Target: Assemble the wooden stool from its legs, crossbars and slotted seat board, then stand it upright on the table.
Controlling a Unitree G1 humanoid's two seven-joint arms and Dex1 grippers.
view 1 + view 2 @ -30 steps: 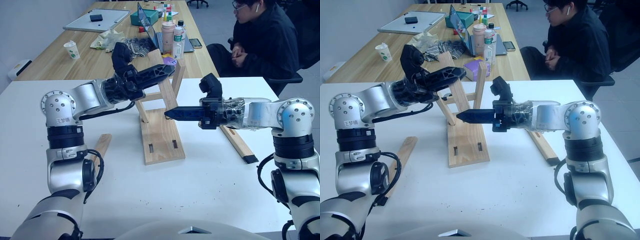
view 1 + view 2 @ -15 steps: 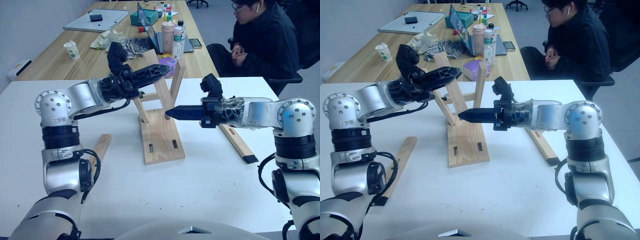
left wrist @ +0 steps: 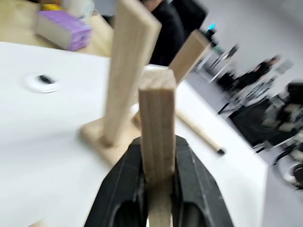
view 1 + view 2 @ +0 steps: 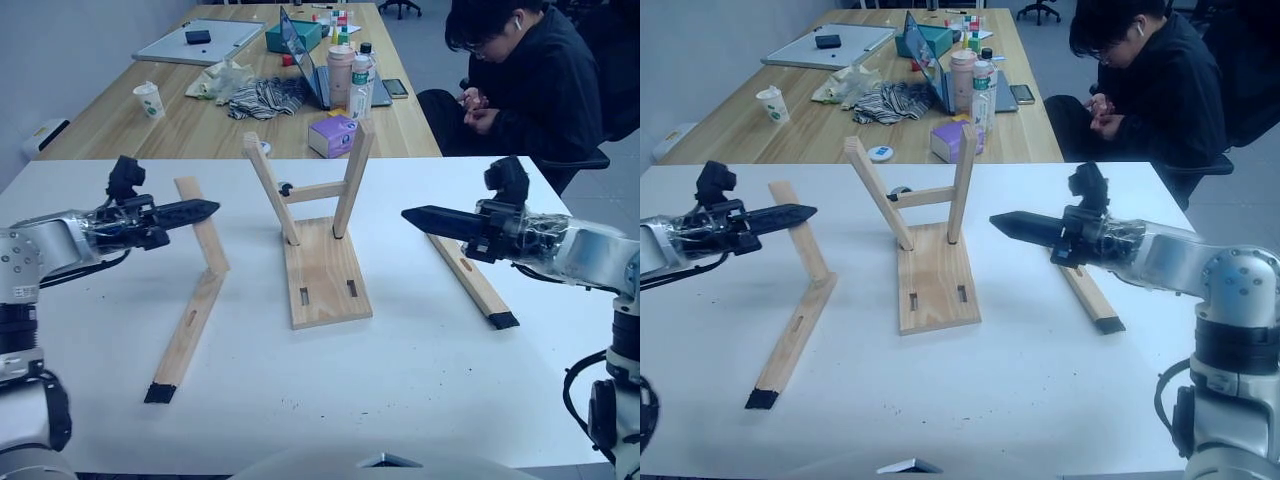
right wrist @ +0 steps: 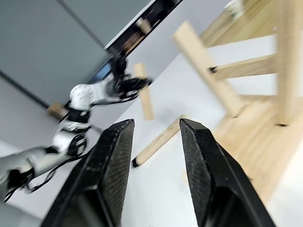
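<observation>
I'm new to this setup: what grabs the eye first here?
Mid-table, two legs stand up from a flat seat board, joined by a crossbar. The left gripper is shut on a slanting wooden piece at the left; the right gripper hangs open near a loose leg lying at the right.

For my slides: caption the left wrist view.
Black left gripper clamps a pale wooden bar; half-built wooden stool stands behind on the white table.
</observation>
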